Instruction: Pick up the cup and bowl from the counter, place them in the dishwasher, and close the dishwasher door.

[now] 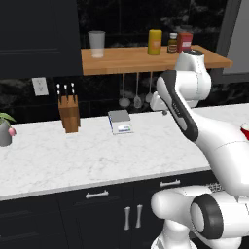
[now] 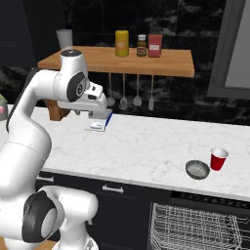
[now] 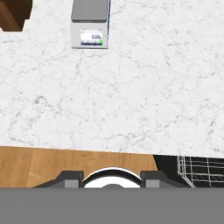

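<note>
The gripper point(image 3: 112, 178) hangs high above the counter point(image 2: 146, 146), pointing straight down. In the hand view its two finger tips point(image 3: 70, 178) stand apart with wooden floor and a white rounded shape showing between them; nothing is held. How wide the gap really is cannot be judged well, since only the tips' tops show at the frame's lower edge.

Just ahead of the jaws lies plain white worktop. A small kitchen scale point(image 3: 89, 26) sits ahead of them toward the back wall, with a wooden knife block point(image 1: 69, 113) farther to its left.

The cup point(image 2: 218, 158) stands upright on the counter well to the right of the gripper, near the front edge. The bowl point(image 2: 197, 169) rests just beside it, to its left and slightly nearer the edge; whether they touch is unclear.

Below them the dishwasher point(image 2: 205, 200) stands open with its white wire rack point(image 2: 195, 227) pulled out. The hand view catches a corner of that rack at lower right.
</note>
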You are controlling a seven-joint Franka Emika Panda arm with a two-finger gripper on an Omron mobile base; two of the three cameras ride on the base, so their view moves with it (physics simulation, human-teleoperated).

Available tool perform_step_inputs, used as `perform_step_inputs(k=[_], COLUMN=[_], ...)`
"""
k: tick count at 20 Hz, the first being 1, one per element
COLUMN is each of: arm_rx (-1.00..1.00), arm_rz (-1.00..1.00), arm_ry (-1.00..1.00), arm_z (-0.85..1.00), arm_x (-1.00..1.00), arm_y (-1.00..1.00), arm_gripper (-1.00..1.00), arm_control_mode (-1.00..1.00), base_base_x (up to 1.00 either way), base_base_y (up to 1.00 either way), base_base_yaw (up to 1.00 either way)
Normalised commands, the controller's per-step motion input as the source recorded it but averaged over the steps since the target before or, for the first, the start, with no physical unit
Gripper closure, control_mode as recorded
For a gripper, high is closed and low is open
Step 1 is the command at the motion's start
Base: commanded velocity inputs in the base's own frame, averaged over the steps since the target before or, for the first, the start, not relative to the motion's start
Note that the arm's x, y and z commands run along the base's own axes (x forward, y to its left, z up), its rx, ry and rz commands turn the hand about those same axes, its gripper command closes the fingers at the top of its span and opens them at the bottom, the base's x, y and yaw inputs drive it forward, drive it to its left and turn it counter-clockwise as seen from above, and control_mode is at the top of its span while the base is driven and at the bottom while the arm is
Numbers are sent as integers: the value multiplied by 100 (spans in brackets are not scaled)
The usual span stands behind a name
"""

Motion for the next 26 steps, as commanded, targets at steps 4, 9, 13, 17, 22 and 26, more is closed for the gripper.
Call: perform_step_inputs(k=[4,9,13,17,22,26], arm_rx=[2,0,0,0,0,0], arm_rz=[-2,0,0,0,0,0], arm_ry=[-4,0,5,5,7,0], arm_z=[0,-26,-36,-45,-46,-2], arm_x=[-28,-65,-45,-33,-4,0], arm_y=[-4,0,0,0,0,0], arm_gripper=[-100,-100,-100,-100,-100,-100], arm_control_mode=[-100,-100,-100,-100,-100,-100], base_base_x=[0,0,0,0,0,0], base_base_y=[0,0,0,0,0,0], base_base_yaw=[0,0,0,0,0,0])
